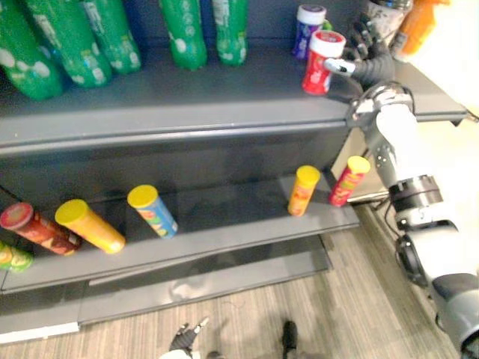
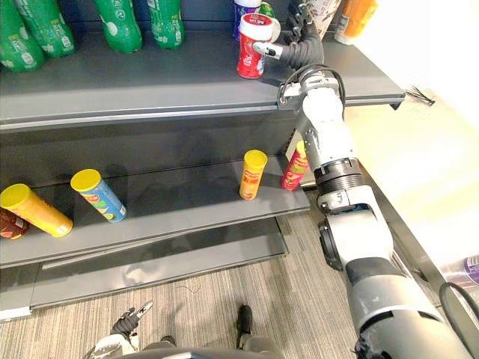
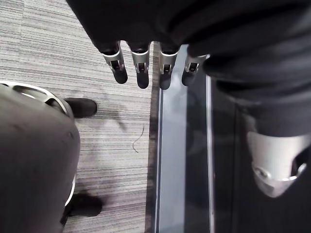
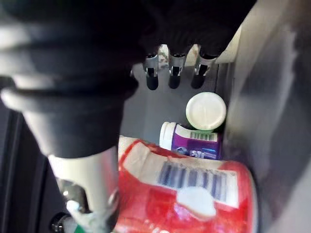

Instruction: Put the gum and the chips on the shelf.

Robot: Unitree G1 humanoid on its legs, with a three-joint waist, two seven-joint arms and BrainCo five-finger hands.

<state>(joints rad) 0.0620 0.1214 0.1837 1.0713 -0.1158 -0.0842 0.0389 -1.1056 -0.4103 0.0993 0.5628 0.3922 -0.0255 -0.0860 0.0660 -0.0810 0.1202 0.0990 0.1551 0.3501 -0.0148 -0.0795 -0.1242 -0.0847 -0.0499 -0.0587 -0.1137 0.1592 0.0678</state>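
A red gum tub with a white lid stands upright on the top shelf, at its right end. My right hand is just right of the tub, thumb against its side, fingers straight and open past it. Behind it stands a purple gum tub. On the lower shelf, an orange chips can and a red chips can stand at the right end. My left hand hangs open low over the floor.
Green bottles line the back of the top shelf. An orange bottle and a white container stand behind my right hand. Blue, yellow and red chips cans stand on the lower shelf's left part.
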